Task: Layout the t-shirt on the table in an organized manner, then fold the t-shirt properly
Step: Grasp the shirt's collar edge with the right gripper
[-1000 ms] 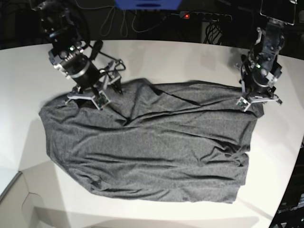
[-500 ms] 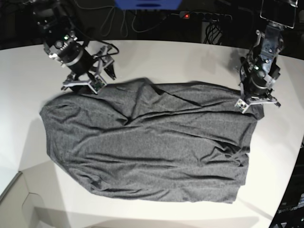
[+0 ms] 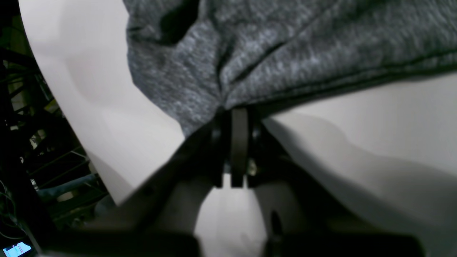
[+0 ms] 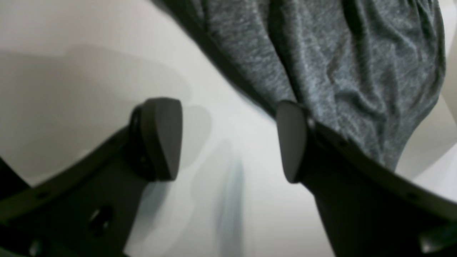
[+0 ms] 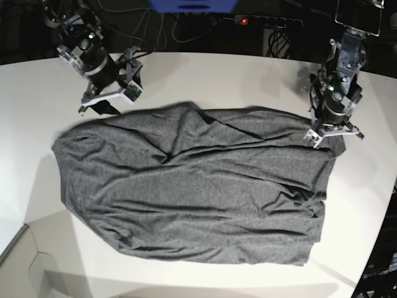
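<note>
The dark grey t-shirt [image 5: 192, 192] lies spread and wrinkled across the white table [image 5: 236, 77]. At the shirt's far right corner my left gripper [image 5: 325, 138] is held above the table. In the left wrist view that gripper [image 3: 238, 112] is shut on a bunched fold of the t-shirt [image 3: 285, 46]. My right gripper [image 5: 115, 96] hovers over bare table just beyond the shirt's far left edge. The right wrist view shows it [image 4: 226, 141] open with nothing between its fingers; the t-shirt [image 4: 339, 64] lies just past the right finger [image 4: 292, 141].
Cables, a power strip with a red light [image 5: 245, 20] and a blue object [image 5: 192, 5] sit behind the table's far edge. The tabletop curves away at the right [image 5: 388, 205]. A lower grey surface [image 5: 18, 261] shows at the front left.
The right gripper has pulled back and left off the shirt's edge, still open. The left gripper has closed on the shirt's corner.
</note>
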You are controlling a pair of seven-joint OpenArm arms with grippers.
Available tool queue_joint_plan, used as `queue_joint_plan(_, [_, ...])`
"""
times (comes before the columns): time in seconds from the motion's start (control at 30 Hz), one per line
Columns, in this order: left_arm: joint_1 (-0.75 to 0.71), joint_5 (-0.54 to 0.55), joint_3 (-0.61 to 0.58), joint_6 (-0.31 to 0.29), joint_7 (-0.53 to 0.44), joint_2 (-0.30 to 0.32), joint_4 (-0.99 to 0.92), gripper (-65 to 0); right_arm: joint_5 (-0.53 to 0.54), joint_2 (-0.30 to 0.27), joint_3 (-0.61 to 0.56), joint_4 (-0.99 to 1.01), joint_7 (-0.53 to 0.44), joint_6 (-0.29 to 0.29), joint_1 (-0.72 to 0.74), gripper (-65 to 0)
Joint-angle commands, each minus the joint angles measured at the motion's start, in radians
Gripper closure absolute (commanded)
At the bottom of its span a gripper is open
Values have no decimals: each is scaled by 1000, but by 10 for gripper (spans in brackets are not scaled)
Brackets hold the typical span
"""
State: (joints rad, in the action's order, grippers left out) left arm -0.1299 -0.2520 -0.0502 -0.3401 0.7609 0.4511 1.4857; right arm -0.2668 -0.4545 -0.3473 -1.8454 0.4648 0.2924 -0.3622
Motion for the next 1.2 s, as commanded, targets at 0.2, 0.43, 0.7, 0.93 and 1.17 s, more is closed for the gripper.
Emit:
queue_joint_plan(0.2, [-14, 56, -15, -44, 16, -5, -9, -2, -7, -11, 4, -12, -108, 6, -19, -416])
queue_joint_plan(0.43, [-14, 56, -15, -44, 16, -5, -9, -2, -9, 32, 6, 86, -110, 6, 56, -411])
queue_joint_plan(0.7, [-14, 56, -15, -44, 16, -5, -9, -2, -9, 73, 4, 128, -111, 6, 114, -410])
queue_joint_plan(0.93, [-12, 56, -12, -44, 16, 1, -9, -2, -9, 73, 4, 174, -199, 6, 133, -398])
queue_joint_plan(1.17, [-9, 56, -9, -44, 16, 4, -9, -2, -9, 73, 4, 241, -283, 6, 145, -254])
